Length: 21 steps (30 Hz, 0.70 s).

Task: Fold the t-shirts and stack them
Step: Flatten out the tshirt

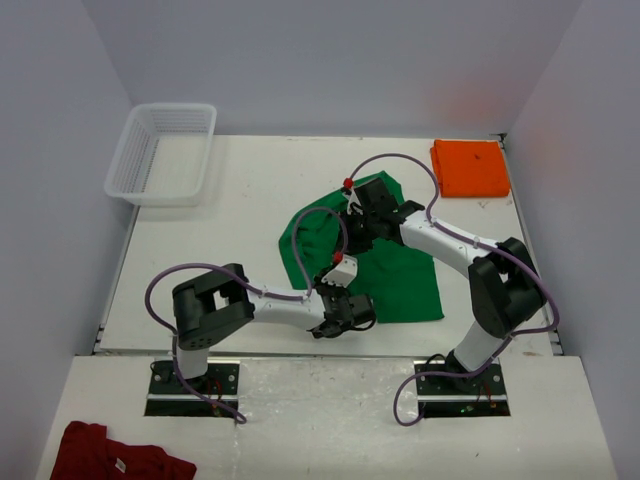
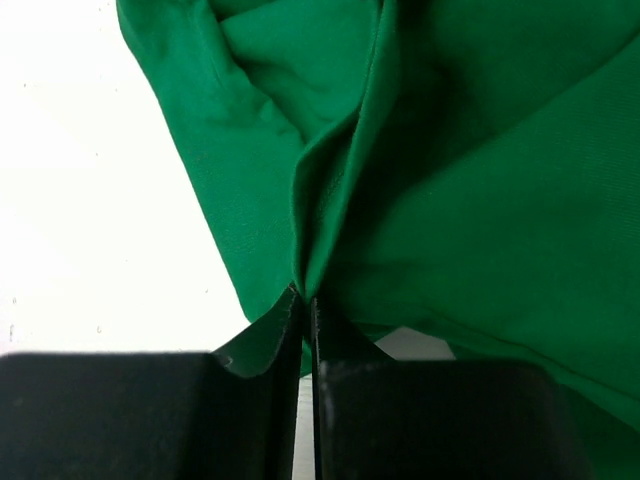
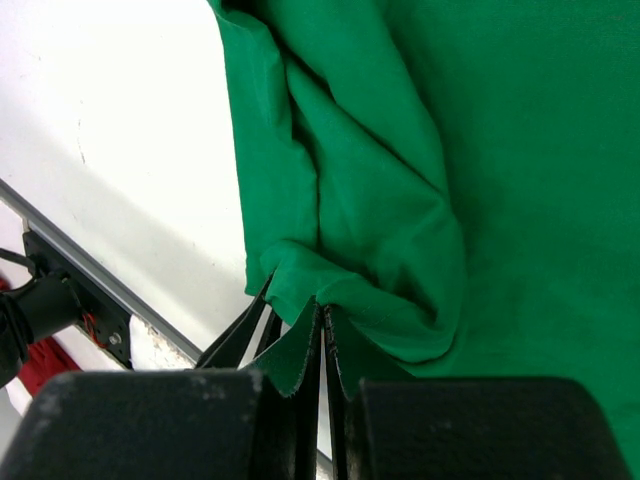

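The green t-shirt [image 1: 398, 275] lies crumpled in the middle of the table, partly lifted. My left gripper [image 1: 352, 312] is shut on its near edge; in the left wrist view the cloth [image 2: 460, 170] rises from the closed fingertips [image 2: 305, 298]. My right gripper [image 1: 362, 222] is shut on a far fold of the same shirt; in the right wrist view the bunched hem [image 3: 380, 250] sits at the closed fingertips [image 3: 322, 310]. The orange t-shirt [image 1: 470, 168] lies folded at the far right corner.
A clear plastic basket [image 1: 163, 152] stands at the far left. A dark red garment [image 1: 115, 458] with a white tag lies on the near shelf at the left. White walls enclose the table [image 1: 230, 260] on three sides.
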Motion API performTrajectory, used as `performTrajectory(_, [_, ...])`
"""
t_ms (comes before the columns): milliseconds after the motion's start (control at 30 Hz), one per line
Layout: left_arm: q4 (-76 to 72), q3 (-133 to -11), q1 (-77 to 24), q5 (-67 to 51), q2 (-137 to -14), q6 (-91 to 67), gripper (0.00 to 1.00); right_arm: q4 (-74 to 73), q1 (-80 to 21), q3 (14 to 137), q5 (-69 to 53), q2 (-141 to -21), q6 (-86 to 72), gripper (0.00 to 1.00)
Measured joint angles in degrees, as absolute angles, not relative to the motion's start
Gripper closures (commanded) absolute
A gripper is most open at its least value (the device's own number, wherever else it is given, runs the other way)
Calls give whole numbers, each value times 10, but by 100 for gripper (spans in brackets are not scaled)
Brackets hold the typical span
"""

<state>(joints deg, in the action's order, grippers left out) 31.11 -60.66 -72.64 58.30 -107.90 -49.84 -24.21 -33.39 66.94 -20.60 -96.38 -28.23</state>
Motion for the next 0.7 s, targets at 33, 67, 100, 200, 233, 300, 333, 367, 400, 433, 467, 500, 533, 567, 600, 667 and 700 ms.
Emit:
performTrajectory(33, [311, -605, -726, 583, -1079, -499, 100, -242, -334, 669, -206, -964, -282, 100])
performTrajectory(67, [312, -605, -726, 583, -1079, -500, 100, -242, -334, 669, -206, -964, -282, 100])
performTrajectory(100, [314, -604, -726, 583, -1079, -501, 100, -242, -334, 669, -206, -964, -282, 100])
performTrajectory(200, [330, -604, -726, 583, -1073, -508, 100, -243, -334, 670, -205, -964, -282, 100])
performTrajectory(233, [340, -604, -726, 583, -1069, -515, 100, -244, -334, 670, -202, -964, -281, 100])
performTrajectory(300, [365, -604, -726, 583, -1050, -527, 100, -252, -334, 672, -196, -964, -276, 100])
performTrajectory(333, [379, -604, -726, 582, -1035, -534, 100, -261, -334, 678, -188, -966, -274, 100])
performTrajectory(367, [392, -604, -726, 582, -1018, -541, 100, -270, -334, 687, -181, -969, -270, 100])
performTrajectory(400, [408, -603, -726, 581, -996, -550, 100, -275, -335, 695, -174, -973, -268, 100])
performTrajectory(433, [420, -603, -726, 582, -975, -557, 100, -283, -335, 706, -169, -977, -265, 100])
performTrajectory(467, [435, -603, -726, 582, -954, -566, 100, -291, -336, 717, -166, -981, -262, 100])
performTrajectory(500, [450, -604, -726, 583, -931, -577, 100, -298, -337, 731, -164, -988, -258, 100])
performTrajectory(533, [463, -604, -725, 583, -916, -585, 100, -305, -339, 745, -165, -992, -254, 100])
performTrajectory(567, [477, -605, -724, 583, -903, -595, 100, -312, -341, 761, -166, -1000, -252, 100])
performTrajectory(600, [490, -606, -721, 583, -896, -603, 100, -319, -343, 777, -170, -1009, -248, 95])
performTrajectory(667, [522, -606, -712, 582, -888, -620, 100, -332, -346, 816, -174, -1032, -238, 74])
performTrajectory(700, [541, -606, -707, 581, -888, -626, 100, -334, -346, 829, -173, -1041, -235, 65])
